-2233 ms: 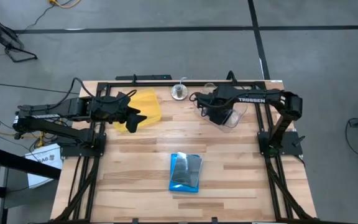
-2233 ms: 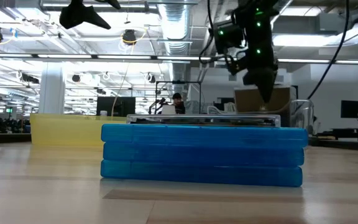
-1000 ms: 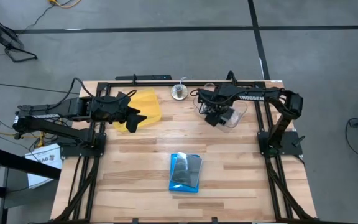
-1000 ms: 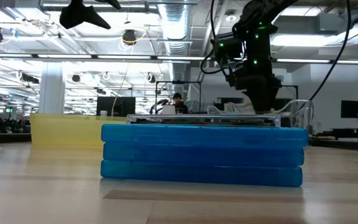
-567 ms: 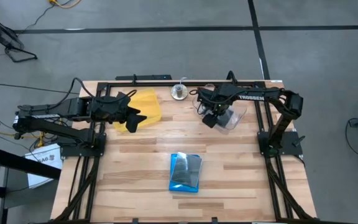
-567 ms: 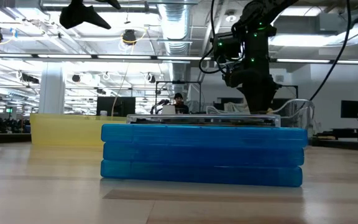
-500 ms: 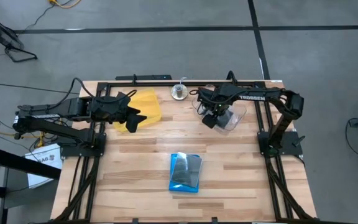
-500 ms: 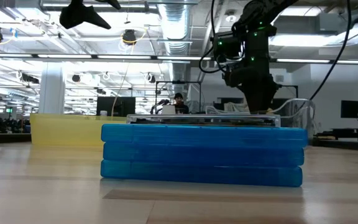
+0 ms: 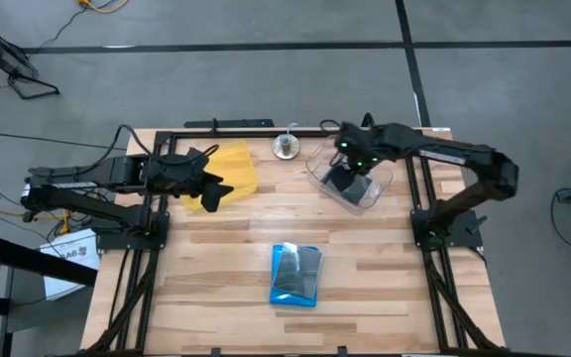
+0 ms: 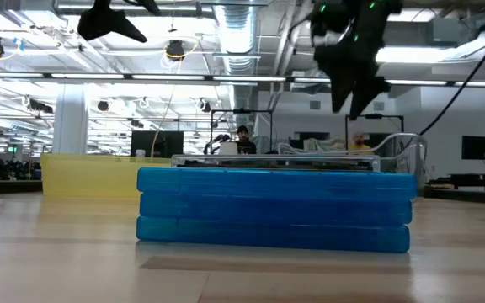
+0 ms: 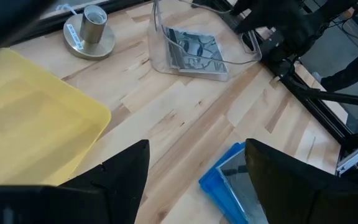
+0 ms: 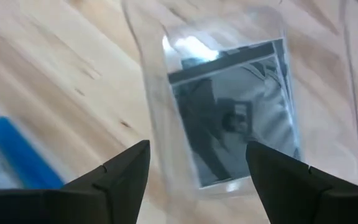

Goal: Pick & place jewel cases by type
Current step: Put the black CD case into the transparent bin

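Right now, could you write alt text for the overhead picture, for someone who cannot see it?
Seen from above, the right pincer hangs open over a clear tub holding one black-lined jewel case. A stack of jewel cases sits mid-table, and the left pincer waits open over a yellow tray.

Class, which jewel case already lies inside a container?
The clear, black-backed jewel case lying flat in the clear tub; the others sit stacked on the bare table, mid-front.
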Robot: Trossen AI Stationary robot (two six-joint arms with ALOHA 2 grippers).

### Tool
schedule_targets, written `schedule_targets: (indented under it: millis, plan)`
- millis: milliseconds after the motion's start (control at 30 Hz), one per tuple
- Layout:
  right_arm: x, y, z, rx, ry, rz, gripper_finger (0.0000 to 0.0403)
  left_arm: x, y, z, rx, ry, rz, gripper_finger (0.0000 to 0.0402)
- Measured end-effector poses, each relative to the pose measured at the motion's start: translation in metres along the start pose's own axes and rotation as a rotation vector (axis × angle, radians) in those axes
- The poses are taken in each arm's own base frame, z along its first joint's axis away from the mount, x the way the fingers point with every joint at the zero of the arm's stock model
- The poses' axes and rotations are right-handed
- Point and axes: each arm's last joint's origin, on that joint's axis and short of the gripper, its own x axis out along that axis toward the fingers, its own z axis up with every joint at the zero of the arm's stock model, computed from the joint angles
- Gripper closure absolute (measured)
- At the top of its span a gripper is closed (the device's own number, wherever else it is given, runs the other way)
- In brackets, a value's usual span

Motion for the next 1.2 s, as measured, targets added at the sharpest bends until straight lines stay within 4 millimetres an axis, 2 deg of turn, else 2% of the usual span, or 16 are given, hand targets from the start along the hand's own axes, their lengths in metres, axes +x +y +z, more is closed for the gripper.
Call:
schedule_targets:
  millis: [167,300,400,567,700,867,1067,1200]
  plan:
    - [-0.034,0.011,-0.021,0.103,-0.085,0.087,0.0142,0.013,-0.005,-0.004,-0.002,0.065,-0.017,0.0146]
    - [-0.052,0.031,-0.044,0.122,-0.099,0.170,0.0142,0.037,-0.010,-0.014,-0.003,0.165,0.003,0.0146]
    - [-0.060,0.050,-0.062,0.096,-0.087,0.232,0.0142,0.057,-0.016,-0.023,0.009,0.267,-0.002,0.0146]
    - [-0.062,0.077,-0.089,0.019,-0.023,0.291,0.0142,0.093,-0.032,-0.038,0.032,0.392,-0.077,0.0146]
    - [-0.042,0.086,-0.112,-0.008,0.101,0.309,0.0142,0.118,-0.044,-0.051,0.037,0.464,-0.145,0.0146]
    - [-0.002,0.088,-0.135,0.022,0.195,0.377,0.0142,0.138,-0.053,-0.067,0.022,0.526,-0.169,0.0146]
    - [0.041,0.091,-0.145,0.094,0.160,0.600,0.0142,0.142,-0.061,-0.073,-0.026,0.524,-0.183,0.0146]
    - [0.064,0.083,-0.152,0.151,0.139,0.649,0.0142,0.140,-0.066,-0.077,-0.059,0.499,-0.174,0.0146]
